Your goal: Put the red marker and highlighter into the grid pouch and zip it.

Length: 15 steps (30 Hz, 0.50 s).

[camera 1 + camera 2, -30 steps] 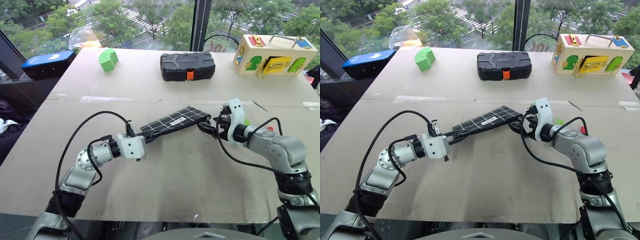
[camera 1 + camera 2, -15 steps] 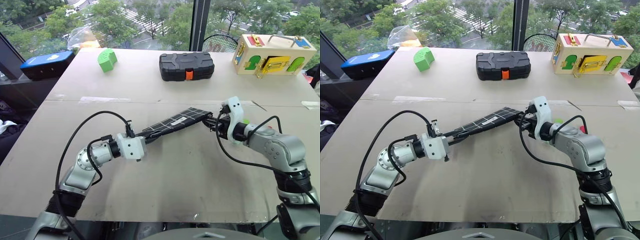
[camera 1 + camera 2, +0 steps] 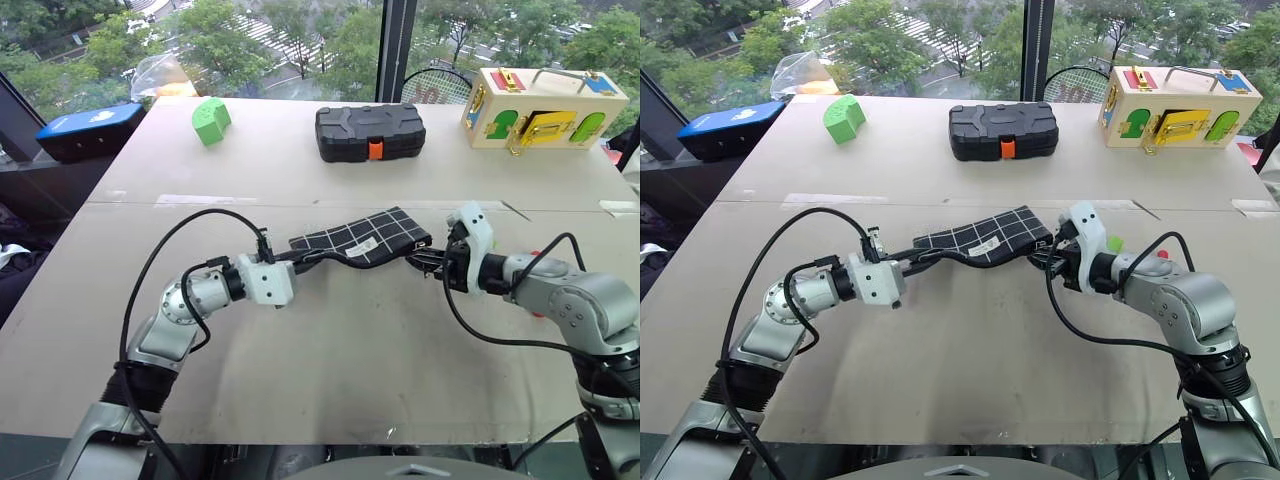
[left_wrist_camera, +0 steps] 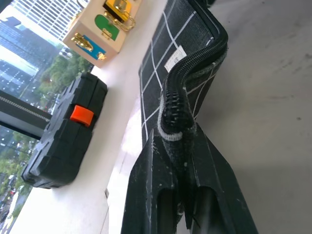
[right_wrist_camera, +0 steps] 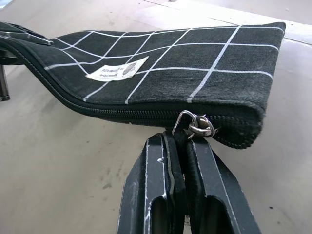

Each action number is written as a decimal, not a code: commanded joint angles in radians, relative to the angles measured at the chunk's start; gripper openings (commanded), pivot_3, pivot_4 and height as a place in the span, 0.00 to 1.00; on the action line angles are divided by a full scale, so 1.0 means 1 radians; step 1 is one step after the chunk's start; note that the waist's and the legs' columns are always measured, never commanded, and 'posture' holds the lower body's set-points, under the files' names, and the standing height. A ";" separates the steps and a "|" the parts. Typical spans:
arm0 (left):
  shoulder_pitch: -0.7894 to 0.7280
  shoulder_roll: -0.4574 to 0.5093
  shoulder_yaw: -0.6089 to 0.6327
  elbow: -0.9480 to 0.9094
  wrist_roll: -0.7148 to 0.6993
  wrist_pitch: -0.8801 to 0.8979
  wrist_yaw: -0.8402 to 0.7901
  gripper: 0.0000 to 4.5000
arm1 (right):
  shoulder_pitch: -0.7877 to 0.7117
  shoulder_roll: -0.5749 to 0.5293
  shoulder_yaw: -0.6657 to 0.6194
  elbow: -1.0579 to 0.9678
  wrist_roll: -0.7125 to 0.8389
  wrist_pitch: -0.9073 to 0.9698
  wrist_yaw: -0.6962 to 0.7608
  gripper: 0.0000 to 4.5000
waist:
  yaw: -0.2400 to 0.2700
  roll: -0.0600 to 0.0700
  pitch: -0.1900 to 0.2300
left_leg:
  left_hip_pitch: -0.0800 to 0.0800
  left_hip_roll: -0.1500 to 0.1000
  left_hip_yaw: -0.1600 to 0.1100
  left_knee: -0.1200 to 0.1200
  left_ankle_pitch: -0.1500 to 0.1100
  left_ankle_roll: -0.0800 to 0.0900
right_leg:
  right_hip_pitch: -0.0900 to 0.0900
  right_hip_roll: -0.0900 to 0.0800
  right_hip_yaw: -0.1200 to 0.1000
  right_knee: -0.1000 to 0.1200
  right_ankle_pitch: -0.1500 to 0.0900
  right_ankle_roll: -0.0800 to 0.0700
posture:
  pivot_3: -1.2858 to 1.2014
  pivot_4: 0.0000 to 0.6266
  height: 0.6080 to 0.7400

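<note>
Between both arms, grid pouch (image 3: 365, 238) sags: left claw (image 4: 181, 155) clamped on one end, right claw (image 5: 181, 141) pinching zipper pull.

Open table in front, clutter lining the far edge

The grid pouch (image 3: 365, 238), hanging between the left gripper (image 3: 292, 256) and the right gripper (image 3: 428, 262), is barring the middle of the table (image 3: 330, 370), while the near surface is lying bare. Along the far edge, the green block (image 3: 211, 120), black hard case (image 3: 369, 132) and wooden box (image 3: 543, 107) are standing well apart, leaving gaps between them.
</note>
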 commanded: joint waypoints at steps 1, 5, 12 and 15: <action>-0.004 -0.016 0.029 -0.042 -0.045 0.003 0.023 0.00 | -0.001 0.001 -0.025 -0.004 -0.007 -0.008 -0.004 0.01 | 0.000 0.000 0.000 | 0.000 0.000 0.000 0.000 0.000 0.000 | 0.000 0.000 0.000 0.000 0.000 0.000 | 0.52 0.24 1.00; -0.002 -0.031 0.033 -0.063 -0.053 0.018 0.039 0.00 | 0.001 0.018 -0.017 -0.001 -0.013 -0.004 -0.012 0.01 | -0.001 0.000 0.000 | 0.000 0.000 0.000 0.000 0.000 0.000 | 0.000 0.000 0.000 0.000 0.000 0.000 | 0.52 0.24 1.00; -0.002 -0.031 0.041 -0.065 -0.030 0.027 0.067 0.00 | -0.003 0.060 -0.061 -0.021 0.030 0.048 -0.032 0.01 | -0.002 0.000 0.000 | 0.000 0.000 0.000 0.000 0.000 0.000 | 0.000 0.000 0.000 0.000 0.000 0.000 | 0.52 0.24 1.00; -0.001 -0.032 0.043 -0.067 -0.027 0.029 0.080 0.00 | -0.001 0.071 -0.087 -0.022 0.039 0.066 -0.045 0.01 | -0.002 0.000 0.000 | 0.000 0.000 0.000 0.000 0.000 0.000 | 0.000 0.000 0.000 0.000 0.000 0.000 | 0.52 0.24 1.00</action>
